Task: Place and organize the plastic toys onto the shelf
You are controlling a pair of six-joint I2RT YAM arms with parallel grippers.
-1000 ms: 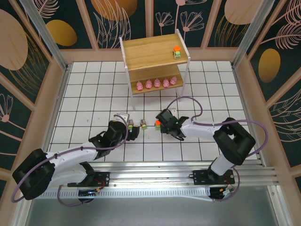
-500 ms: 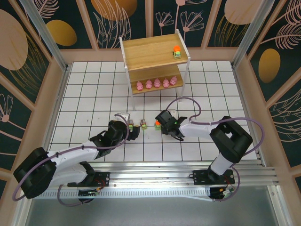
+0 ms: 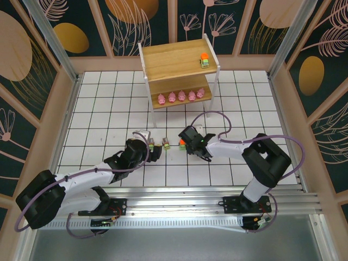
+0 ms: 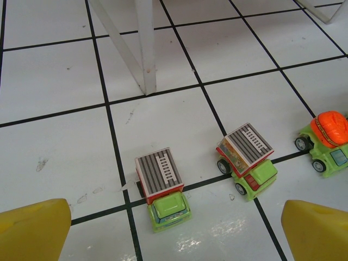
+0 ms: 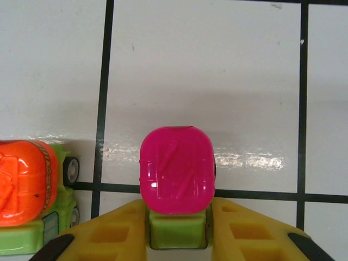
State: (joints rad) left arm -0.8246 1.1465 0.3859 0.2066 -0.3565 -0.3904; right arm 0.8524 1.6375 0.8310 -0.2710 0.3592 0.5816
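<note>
Four trucks sit on the white tiled desk (image 3: 109, 109) in front of the shelf (image 3: 179, 57), between the two arms. The right tool (image 5: 178, 231) is clamped narrow on the pink truck (image 5: 176, 169). Its yellow fingers (image 5: 239, 228) press both sides of the truck's green body, and the pink top pokes out just ahead of the tips. The orange truck (image 5: 24, 182) stands just beside it, to the left in the right wrist view, apart from the fingers. The pink truck rests on the desk.

The left tool (image 4: 176, 242) is spread wide and holds nothing, its yellow fingers (image 4: 35, 228) at the bottom corners of the left wrist view. Two grey trucks (image 4: 160, 182) (image 4: 247, 157) lie just ahead of it, within the span of the fingers and touching neither. A white shelf leg (image 4: 145, 49) stands beyond them.

On the shelf, five pigs (image 3: 181, 96) line the lower board in a row. One more orange-topped truck (image 3: 204, 61) sits at the right end of the upper board.
</note>
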